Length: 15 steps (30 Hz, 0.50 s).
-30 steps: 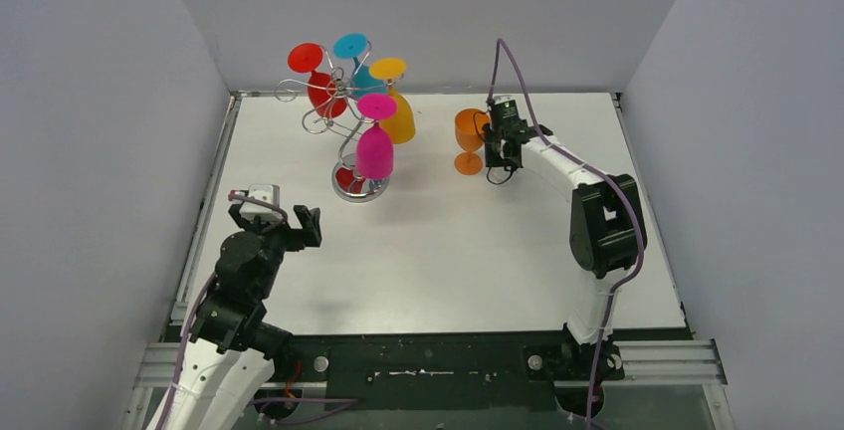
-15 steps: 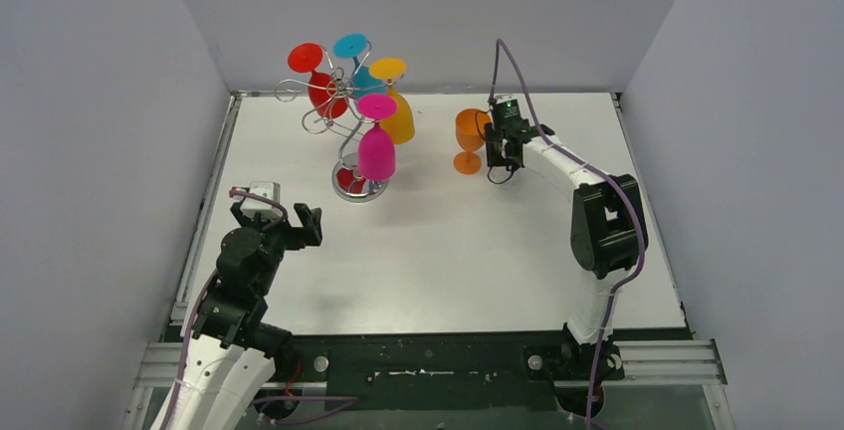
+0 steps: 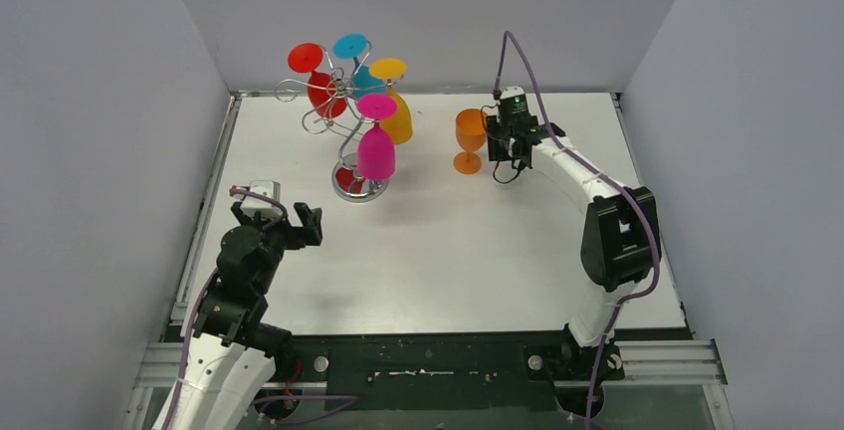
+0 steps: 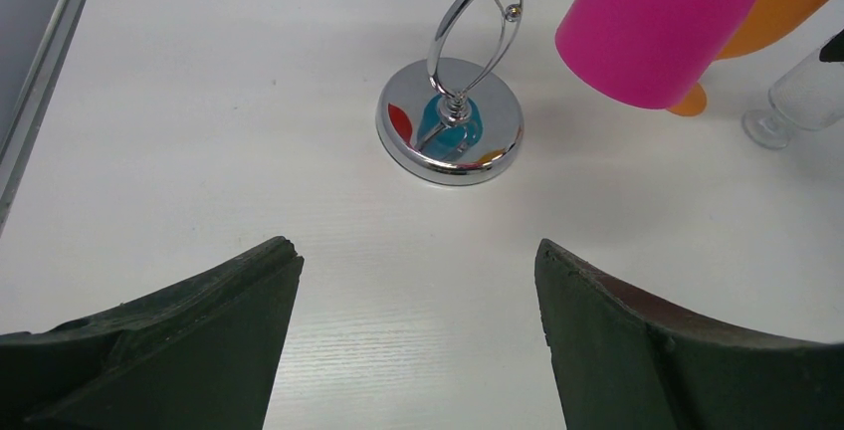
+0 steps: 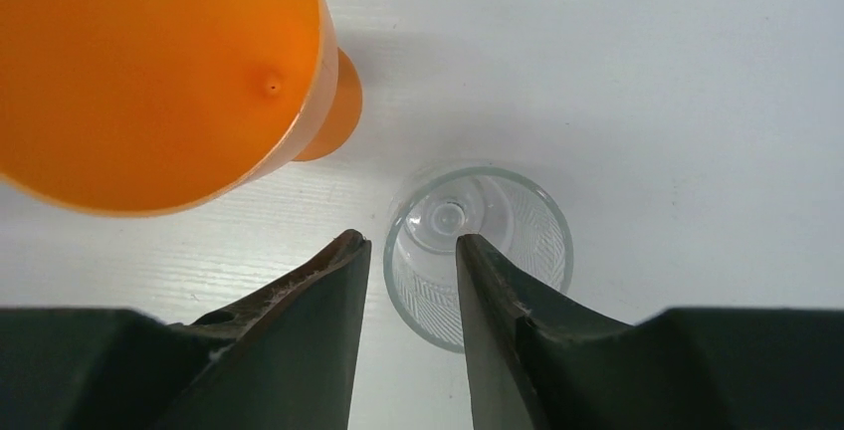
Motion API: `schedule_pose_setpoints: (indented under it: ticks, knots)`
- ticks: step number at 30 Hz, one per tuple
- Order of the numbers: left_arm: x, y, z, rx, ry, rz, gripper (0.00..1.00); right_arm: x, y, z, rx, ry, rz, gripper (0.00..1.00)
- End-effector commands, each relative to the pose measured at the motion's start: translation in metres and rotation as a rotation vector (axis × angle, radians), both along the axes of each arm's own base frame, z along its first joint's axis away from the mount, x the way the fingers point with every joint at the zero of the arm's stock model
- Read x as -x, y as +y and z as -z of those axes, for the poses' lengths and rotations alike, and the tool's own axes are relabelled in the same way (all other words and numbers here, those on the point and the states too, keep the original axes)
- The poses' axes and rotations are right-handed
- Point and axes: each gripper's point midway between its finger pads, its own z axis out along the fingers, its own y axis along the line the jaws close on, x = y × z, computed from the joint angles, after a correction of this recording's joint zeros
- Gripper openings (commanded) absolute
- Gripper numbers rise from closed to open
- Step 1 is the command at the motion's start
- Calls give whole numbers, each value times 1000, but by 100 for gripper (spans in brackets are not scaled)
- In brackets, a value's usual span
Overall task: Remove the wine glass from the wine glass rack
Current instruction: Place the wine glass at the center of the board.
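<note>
The wine glass rack (image 3: pixel 348 146) is a silver wire stand on a round shiny base (image 4: pixel 498 141) at the back left. Red (image 3: pixel 323 87), cyan (image 3: pixel 363 77), yellow (image 3: pixel 398 116) and magenta (image 3: pixel 375 151) wine glasses hang upside down from it. An orange wine glass (image 3: pixel 469 134) stands upright on the table to its right. My right gripper (image 3: pixel 501 156) is just right of it. In the right wrist view the gripper (image 5: pixel 408 239) straddles the rim of a clear glass (image 5: pixel 518 231), one finger inside, slightly open, not pinching. My left gripper (image 4: pixel 415 246) is wide open and empty, near the rack base.
The white table (image 3: pixel 448 241) is enclosed by grey walls on three sides. The clear glass also shows in the left wrist view (image 4: pixel 796 102), standing right of the rack. The magenta glass (image 4: pixel 657 22) hangs low over the base.
My right arm has risen a little, staying beside the orange glass. The left arm has barely moved. The glasses on the rack are unchanged.
</note>
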Motion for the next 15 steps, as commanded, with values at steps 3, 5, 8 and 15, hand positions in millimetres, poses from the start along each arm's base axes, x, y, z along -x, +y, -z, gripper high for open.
schedule_pose_setpoints:
  ticks: [3, 5, 8, 15]
  knots:
    - [-5, -6, -17, 35, -63, 24, 85, 10, -3, -58, -72, -137, 10, 41]
    - [-5, -8, -19, 42, -65, 35, 86, 16, -1, -67, -107, -162, 9, 41]
    - [-5, -15, -25, 68, -68, 68, 86, 29, 2, -74, -157, -179, 5, 42]
    - [5, -53, -58, 224, -124, 251, 86, 65, 24, -114, -386, -264, -59, 48]
